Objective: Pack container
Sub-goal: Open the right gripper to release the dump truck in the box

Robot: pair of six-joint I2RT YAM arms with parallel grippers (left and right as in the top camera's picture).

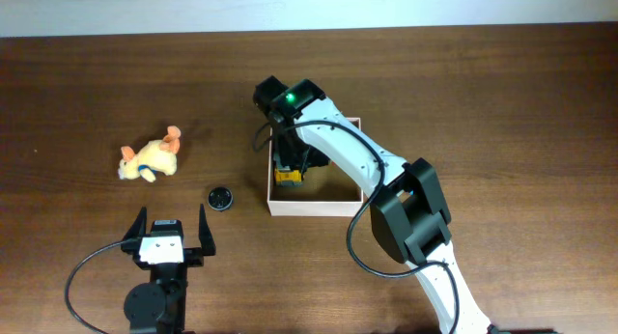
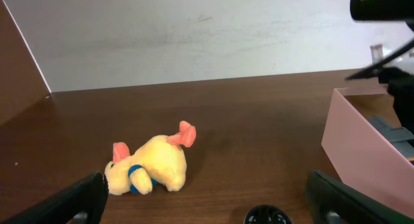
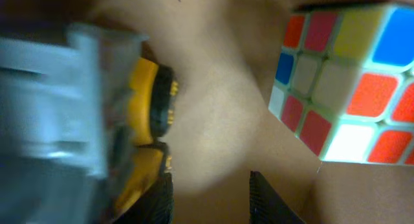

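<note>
**A:** Start at the left of the overhead view; what lies there?

**B:** A plush toy (image 1: 150,161) on its side on the dark wood-grain table (image 1: 483,83); soft yellow pile, pink ears, a blue patch at the neck. At its 4 o'clock sits a small black round disc (image 1: 220,198), apart from it; too small to tell the material.

**A:** And the left gripper (image 1: 172,222)?

**B:** At the disc's 7 o'clock, near the table's front edge; its two black fingers are spread wide with nothing between them. Its own camera looks across bare wood at the plush.

**A:** Where is the container (image 1: 309,208)?

**B:** Just right of the table's middle, at the disc's 3 o'clock and just beside it; square and shallow, with thin, flat white walls and a matt tan cardboard floor. From the left wrist its near wall (image 2: 362,153) shows as a smooth pale slab at the frame's 3 o'clock.

**A:** The right gripper (image 1: 290,168)?

**B:** Reaching down inside the container, over its left half, the white arm coming in from the 5 o'clock. In its wrist view the dark fingertips (image 3: 272,198) stand a narrow way apart with only tan floor between them; they hold nothing.

**A:** What is in the box?

**B:** A yellow toy vehicle (image 3: 152,120) with ribbed black wheels at the view's 9 o'clock, and a blurred grey-blue part beside it that I cannot make out; a glossy puzzle cube (image 3: 349,88) with coloured square stickers at 2 o'clock, apart from the vehicle.
</note>
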